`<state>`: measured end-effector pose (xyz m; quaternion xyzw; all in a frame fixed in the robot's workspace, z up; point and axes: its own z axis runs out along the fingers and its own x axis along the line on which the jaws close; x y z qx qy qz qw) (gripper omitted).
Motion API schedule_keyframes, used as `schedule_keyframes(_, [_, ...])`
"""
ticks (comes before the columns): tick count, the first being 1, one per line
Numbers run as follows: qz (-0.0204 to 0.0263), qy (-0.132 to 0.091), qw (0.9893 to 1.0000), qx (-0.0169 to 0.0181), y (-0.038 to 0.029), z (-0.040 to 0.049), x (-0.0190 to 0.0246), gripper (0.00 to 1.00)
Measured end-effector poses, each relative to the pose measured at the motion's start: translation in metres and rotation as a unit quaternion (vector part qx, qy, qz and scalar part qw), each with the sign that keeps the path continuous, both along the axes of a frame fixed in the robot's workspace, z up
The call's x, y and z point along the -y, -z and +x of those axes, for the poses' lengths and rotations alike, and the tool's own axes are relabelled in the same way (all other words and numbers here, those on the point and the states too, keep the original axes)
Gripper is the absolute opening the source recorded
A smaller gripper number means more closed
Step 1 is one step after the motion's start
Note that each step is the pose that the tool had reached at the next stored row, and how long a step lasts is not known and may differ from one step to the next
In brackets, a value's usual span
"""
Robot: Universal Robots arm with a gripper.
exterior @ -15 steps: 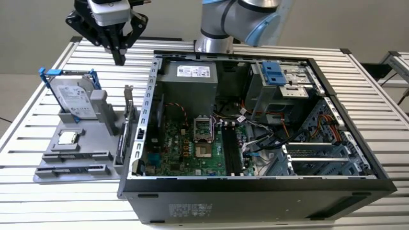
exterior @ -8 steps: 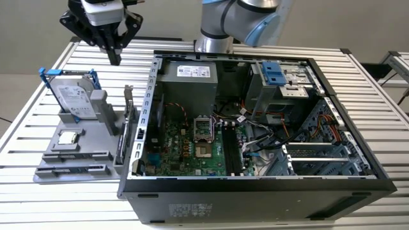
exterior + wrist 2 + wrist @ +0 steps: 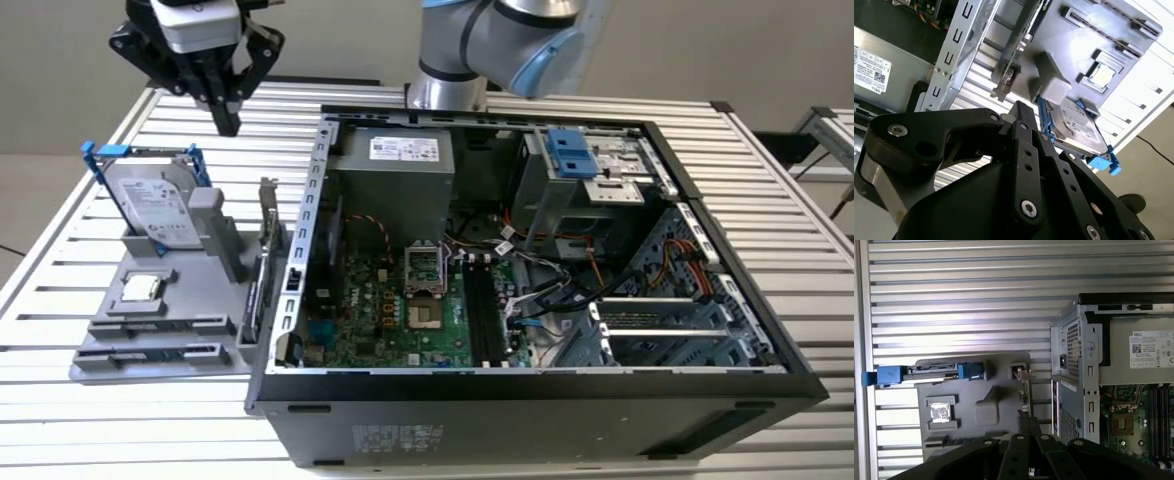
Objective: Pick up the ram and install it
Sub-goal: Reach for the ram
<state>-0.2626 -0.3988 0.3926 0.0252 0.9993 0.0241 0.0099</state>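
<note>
Ram [image 3: 151,325]: perhaps dark strip in grey holder [image 3: 107,372], bench [image 3: 80,425] edge.
Handling: probably light, stiff, fragile; pinch flat faces.
Gripper [image 3: 228,128]: jaws together, empty.

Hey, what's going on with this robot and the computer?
The robot's gripper hangs shut above the gray parts stand, on the table beside the open computer case. The hard drive in its blue frame and the bracketed card sit upright in that stand. A processor chip lies flat on it.

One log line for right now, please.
black gripper | shut, nothing visibly held | raised over slatted metal table | near grey fixture holding silver hard drive
</note>
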Motion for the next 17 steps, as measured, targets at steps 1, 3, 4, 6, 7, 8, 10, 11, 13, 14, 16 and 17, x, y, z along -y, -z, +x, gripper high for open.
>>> schedule_keyframes(1, [0.0000, -0.001, 1.0000, 0.0000, 0.0000, -0.0013, 0.0000, 0.00])
schedule_keyframes(3, [0.0000, -0.001, 1.0000, 0.0000, 0.0000, -0.0040, 0.0000, 0.00])
schedule_keyframes(4, [0.0000, -0.002, 1.0000, 0.0000, 0.0000, -0.0054, 0.0000, 0.00])
schedule_keyframes(6, [0.0000, -0.003, 1.0000, 0.0000, 0.0000, -0.0079, 0.0000, 0.00])
schedule_keyframes(7, [0.0000, -0.004, 1.0000, 0.0000, 0.0000, -0.0092, 0.0000, 0.00])
schedule_keyframes(8, [0.0000, -0.004, 1.0000, 0.0000, 0.0000, -0.0107, 0.0000, 0.00])
schedule_keyframes(10, [0.0000, -0.005, 1.0000, 0.0000, 0.0000, -0.0135, 0.0000, 0.00])
schedule_keyframes(11, [0.0000, -0.006, 1.0000, 0.0000, 0.0000, -0.0149, 0.0000, 0.00])
schedule_keyframes(13, [0.0000, -0.007, 1.0000, 0.0000, 0.0000, -0.0178, 0.0000, 0.00])
schedule_keyframes(14, [0.0000, -0.007, 1.0000, 0.0000, 0.0000, -0.0192, 0.0000, 0.00])
schedule_keyframes(16, [0.0000, -0.009, 1.0000, 0.0000, 0.0000, -0.0223, 0.0000, 0.00])
schedule_keyframes(17, [0.0000, -0.009, 1.0000, 0.0000, 0.0000, -0.0238, 0.0000, 0.00])
